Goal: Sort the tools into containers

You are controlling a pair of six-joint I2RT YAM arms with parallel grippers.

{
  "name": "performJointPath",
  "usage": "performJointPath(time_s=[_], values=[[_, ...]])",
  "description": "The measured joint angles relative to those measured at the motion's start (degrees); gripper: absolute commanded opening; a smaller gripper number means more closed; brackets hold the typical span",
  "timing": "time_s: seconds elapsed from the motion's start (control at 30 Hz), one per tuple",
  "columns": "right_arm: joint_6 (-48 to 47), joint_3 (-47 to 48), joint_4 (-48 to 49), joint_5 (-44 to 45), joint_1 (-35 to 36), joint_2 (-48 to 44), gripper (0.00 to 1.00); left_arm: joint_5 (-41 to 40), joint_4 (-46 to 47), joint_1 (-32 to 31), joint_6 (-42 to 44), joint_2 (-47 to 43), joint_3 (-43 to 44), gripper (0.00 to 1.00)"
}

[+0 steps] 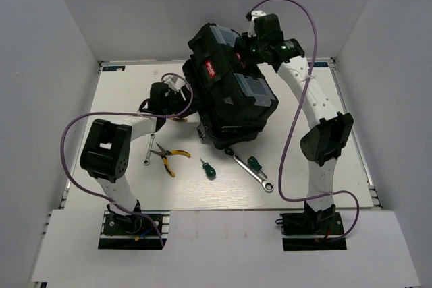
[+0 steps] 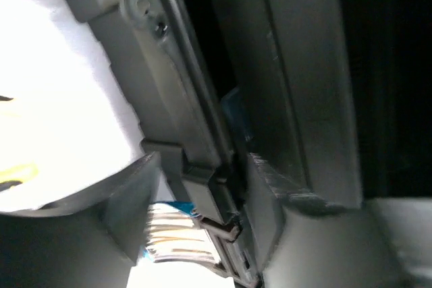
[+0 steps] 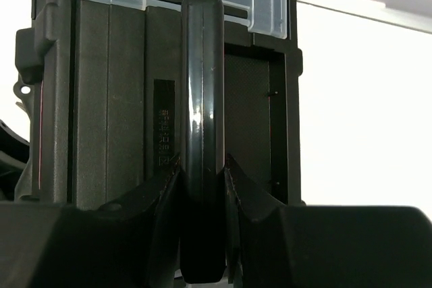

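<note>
The right hand [image 3: 202,175] pinches the handle [image 3: 202,85] of the toolbox [image 1: 233,99], which stands mid-bench [image 1: 337,173]. The left hand [image 2: 202,200] straddles its side latch [image 2: 209,187]; whether it grips cannot be told. Pliers [image 1: 169,158], screwdrivers [image 1: 208,168] and wrenches [image 1: 251,172] lie on the bench nearer the arm bases.

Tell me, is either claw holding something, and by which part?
The right gripper clamps the toolbox by its handle. The left gripper sits at the box's side; its hold cannot be told.
</note>
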Motion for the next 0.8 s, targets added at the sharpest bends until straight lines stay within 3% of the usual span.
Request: performJointPath(time_s=[0.23, 0.33, 0.8], values=[[2.40, -5.05, 0.42, -3.34, -6.19, -3.85, 0.00, -0.98, -7.56, -2.38, 2.78, 3.56, 8.15, 0.32], [3.52, -10.38, 2.21, -5.25, -9.75, -7.61, 0.00, -1.11, -10.71, -3.30, 4.92, 5.79, 12.37, 0.28], [7.69, -32.76, 12.92, -9.90, -22.67, -21.70, 0.00, -0.26, -19.15, -5.07, 9.09, 12.15, 24.11, 0.28]])
